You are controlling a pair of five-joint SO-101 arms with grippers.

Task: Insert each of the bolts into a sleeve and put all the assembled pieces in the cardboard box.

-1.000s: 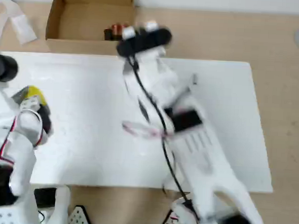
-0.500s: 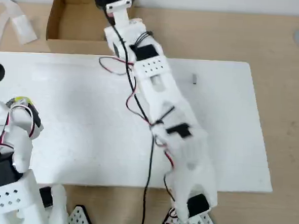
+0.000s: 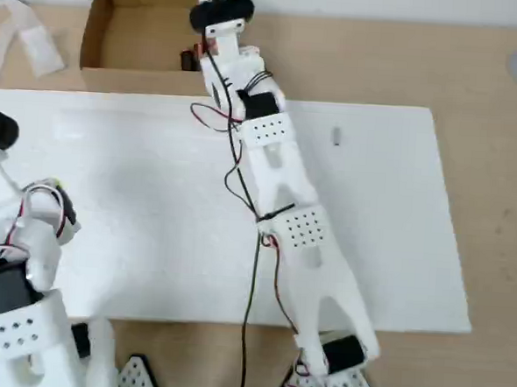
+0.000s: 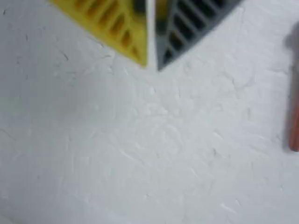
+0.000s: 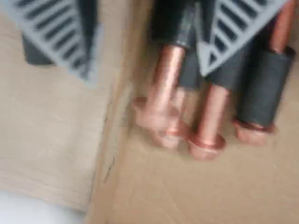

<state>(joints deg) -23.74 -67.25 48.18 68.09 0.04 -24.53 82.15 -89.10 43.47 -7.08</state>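
Several sleeved bolts (image 5: pixel 205 116) lie in the near right corner of the cardboard box (image 3: pixel 134 81) under the open right fingers (image 5: pixel 60 37), the left fingers (image 4: pixel 117 28) hang closed and empty over the surface (image 3: pixel 151 222), and a red bolt still lies there near them, so the task isn't done yet
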